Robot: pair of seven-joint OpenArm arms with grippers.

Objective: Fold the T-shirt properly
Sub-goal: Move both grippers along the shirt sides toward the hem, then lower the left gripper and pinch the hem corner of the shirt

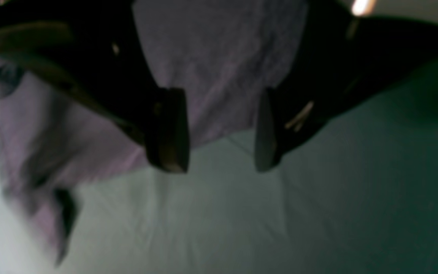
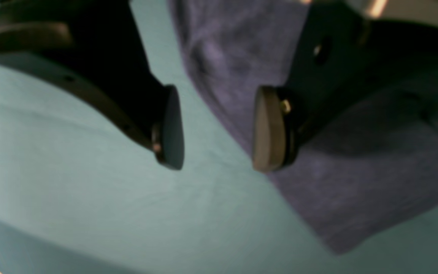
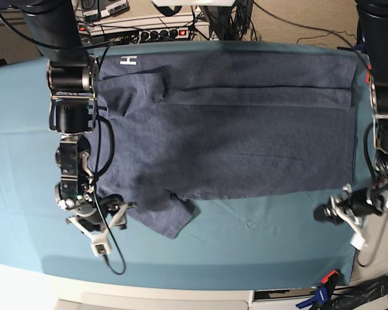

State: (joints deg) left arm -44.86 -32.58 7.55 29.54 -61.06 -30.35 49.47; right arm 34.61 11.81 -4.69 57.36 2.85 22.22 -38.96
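Though the T-shirt (image 3: 233, 129) shows one long fold at twelve o'clock, both my jaws are part open, empty; the near edge and sleeves remain.

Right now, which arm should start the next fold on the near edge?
Probably the right gripper: its open fingers hover right beside the T-shirt near sleeve. The left gripper, also open, sits over the bare teal cloth, clear of the hem corner.
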